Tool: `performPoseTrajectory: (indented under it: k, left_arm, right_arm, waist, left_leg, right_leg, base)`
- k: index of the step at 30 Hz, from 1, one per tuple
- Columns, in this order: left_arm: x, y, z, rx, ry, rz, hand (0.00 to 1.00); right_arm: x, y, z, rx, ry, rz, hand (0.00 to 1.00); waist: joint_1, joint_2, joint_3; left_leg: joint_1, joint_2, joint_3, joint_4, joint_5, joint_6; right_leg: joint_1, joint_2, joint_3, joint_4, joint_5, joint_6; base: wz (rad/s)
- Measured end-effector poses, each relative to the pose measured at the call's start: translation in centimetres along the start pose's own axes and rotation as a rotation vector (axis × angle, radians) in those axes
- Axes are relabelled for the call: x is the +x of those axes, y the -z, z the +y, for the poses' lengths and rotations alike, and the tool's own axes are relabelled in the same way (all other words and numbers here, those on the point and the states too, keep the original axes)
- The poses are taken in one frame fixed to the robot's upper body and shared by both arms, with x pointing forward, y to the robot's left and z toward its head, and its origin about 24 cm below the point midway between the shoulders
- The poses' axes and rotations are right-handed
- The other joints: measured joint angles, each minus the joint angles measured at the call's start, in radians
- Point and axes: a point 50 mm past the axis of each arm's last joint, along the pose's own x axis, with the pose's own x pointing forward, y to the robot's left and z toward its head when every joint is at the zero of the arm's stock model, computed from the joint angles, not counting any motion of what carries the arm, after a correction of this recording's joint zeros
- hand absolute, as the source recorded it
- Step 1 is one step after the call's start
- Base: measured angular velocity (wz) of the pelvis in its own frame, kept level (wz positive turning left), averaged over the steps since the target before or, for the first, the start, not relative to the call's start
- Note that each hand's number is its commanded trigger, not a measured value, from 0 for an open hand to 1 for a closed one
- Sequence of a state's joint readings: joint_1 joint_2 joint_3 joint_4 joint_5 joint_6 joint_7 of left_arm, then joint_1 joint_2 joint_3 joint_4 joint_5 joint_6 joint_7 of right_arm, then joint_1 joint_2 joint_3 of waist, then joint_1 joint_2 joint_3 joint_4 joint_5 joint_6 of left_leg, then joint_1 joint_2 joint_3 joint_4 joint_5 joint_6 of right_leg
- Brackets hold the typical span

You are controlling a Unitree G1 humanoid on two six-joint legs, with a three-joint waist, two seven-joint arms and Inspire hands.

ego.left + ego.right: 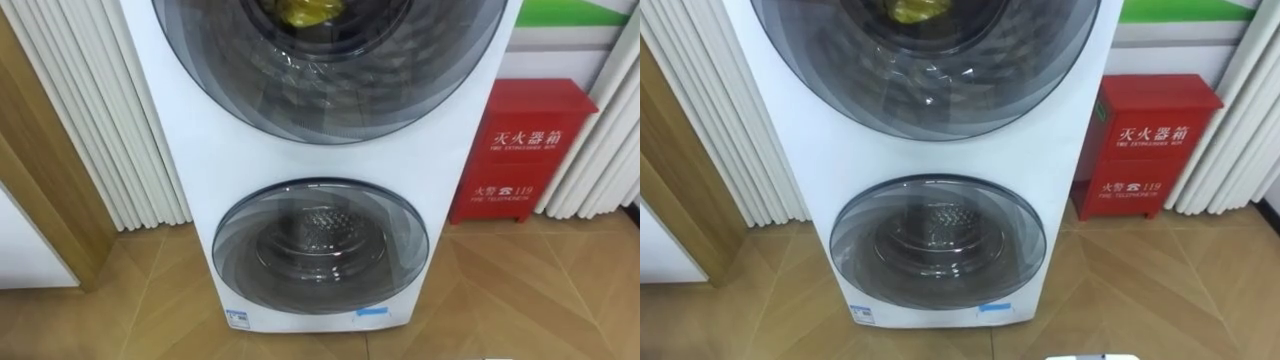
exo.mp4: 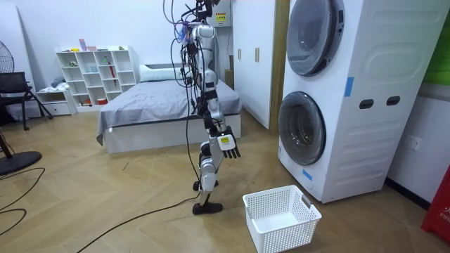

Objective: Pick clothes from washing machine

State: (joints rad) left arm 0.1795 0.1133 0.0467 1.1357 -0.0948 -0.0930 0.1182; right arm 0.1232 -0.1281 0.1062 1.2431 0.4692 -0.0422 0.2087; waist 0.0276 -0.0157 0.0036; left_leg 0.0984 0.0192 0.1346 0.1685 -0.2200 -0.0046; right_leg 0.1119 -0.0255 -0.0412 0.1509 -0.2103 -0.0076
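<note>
The robot faces the washing machine (image 1: 250, 160), yellow clothes (image 1: 305, 10) behind its upper door (image 1: 330, 95); its right hand (image 2: 226, 145) hangs, fingers relaxed.

Wood floor (image 2: 105, 204) — washing machine (image 2: 380, 154), white basket (image 2: 285, 235), red cabinet (image 1: 520, 150)

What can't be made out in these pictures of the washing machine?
Yellow item behind the upper door: the eye view's top edge cuts it off and the tinted glass blurs it, so its kind is unclear.
White basket: the eye views' bottom edge leaves just a sliver.
</note>
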Motion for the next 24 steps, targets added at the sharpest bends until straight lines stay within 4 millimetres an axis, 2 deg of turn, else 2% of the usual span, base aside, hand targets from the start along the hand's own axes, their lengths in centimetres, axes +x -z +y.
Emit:
performPoseTrajectory:
  k: [4,6,7,8,9,11,12,14,15,17,20,24]
  left_arm:
    - [0.0,0.0,0.0,0.001,0.003,0.000,0.00]
    - [0.0,-0.2,0.1,-0.008,0.008,-0.011,0.00]
    - [0.1,-0.3,0.2,-0.001,0.013,-0.019,0.00]
    - [0.1,-0.4,0.3,0.002,0.014,-0.023,0.00]
    - [0.2,-0.7,0.5,0.006,0.013,-0.032,0.00]
    - [0.2,-0.6,0.9,0.009,0.015,-0.033,0.00]
    - [0.2,-0.6,1.0,0.009,0.014,-0.033,0.00]
    - [0.2,-0.6,1.4,0.009,0.005,-0.031,0.00]
    - [0.2,-0.5,1.5,0.010,0.003,-0.026,0.00]
    - [0.1,-0.2,1.8,0.008,-0.005,-0.015,0.00]
    - [0.0,0.4,2.2,0.005,-0.009,0.017,0.00]
    - [-0.1,0.8,2.3,0.044,-0.006,0.028,0.00]
  right_arm:
    - [0.1,-1.1,-0.2,0.012,0.016,-0.033,0.00]
    - [0.1,-2.8,-0.3,0.031,0.021,-0.098,0.00]
    - [-0.1,-5.0,-0.3,0.014,0.013,-0.179,0.00]
    - [-0.2,-6.1,-0.4,0.016,0.012,-0.222,0.00]
    - [-0.4,-8.5,-0.3,0.026,0.018,-0.307,0.00]
    - [-1.3,-13.7,0.5,0.040,0.010,-0.484,0.00]
    - [-1.7,-15.0,0.8,0.039,0.003,-0.535,0.00]
    - [-4.1,-20.2,2.5,0.005,-0.041,-0.747,0.00]
    - [-4.8,-21.3,3.0,-0.003,-0.050,-0.792,0.00]
    - [-7.8,-24.9,4.6,-0.039,-0.091,-0.972,0.00]
    - [-11.3,-27.7,6.7,-0.070,-0.128,-1.153,0.00]
    - [-13.7,-29.7,8.1,-0.088,-0.145,-1.265,0.00]
  waist:
    - [-0.001,0.001,-0.0006]
    - [-0.002,-0.005,0.0030]
    - [-0.006,-0.002,0.0029]
    - [-0.007,-0.002,0.0033]
    - [-0.007,-0.005,0.0045]
    - [-0.007,-0.022,0.0181]
    - [-0.005,-0.016,0.0140]
    - [0.001,-0.028,0.0158]
    - [0.005,-0.032,0.0150]
    - [0.010,-0.047,0.0049]
    - [0.018,-0.048,0.0020]
    - [0.034,-0.049,-0.0001]
  left_leg:
    - [0.002,0.000,0.000,0.000,0.000,0.000]
    - [0.002,0.000,0.000,0.000,0.000,0.000]
    - [0.002,0.000,0.001,0.002,0.000,0.000]
    - [0.002,0.000,0.001,0.002,0.000,0.000]
    - [0.003,0.000,0.000,0.004,0.000,0.000]
    - [0.017,0.001,0.000,0.006,0.000,0.000]
    - [0.018,0.001,-0.001,0.006,0.000,0.000]
    - [0.017,0.001,0.000,0.006,0.000,0.000]
    - [0.016,0.001,0.002,0.006,0.000,0.000]
    - [0.012,0.000,0.001,0.006,0.000,0.000]
    - [0.016,0.001,-0.004,0.005,0.000,0.000]
    - [0.018,0.001,-0.013,0.001,0.000,0.000]
  right_leg:
    - [0.000,0.000,0.001,0.001,0.000,0.000]
    - [0.000,0.000,-0.002,0.005,0.000,0.000]
    - [0.000,-0.001,-0.002,0.005,0.001,0.000]
    - [0.000,0.000,-0.002,0.005,0.002,0.000]
    - [0.002,0.000,-0.002,0.007,0.002,0.000]
    - [0.014,0.000,-0.003,0.011,0.002,0.000]
    - [0.015,0.000,-0.003,0.012,0.002,0.000]
    - [0.013,0.000,-0.003,0.007,0.002,0.000]
    - [0.012,0.000,-0.002,0.007,0.002,0.000]
    - [0.011,0.000,-0.002,0.003,0.002,0.000]
    - [0.017,0.001,-0.018,0.004,0.004,0.003]
    - [0.017,0.001,-0.022,0.003,0.005,0.004]
  base:
    - [0.00]
    - [0.00]
    - [0.00]
    - [0.00]
    - [0.00]
    - [0.00]
    - [0.00]
    - [0.00]
    - [0.00]
    - [0.00]
    - [0.06]
    - [-0.01]
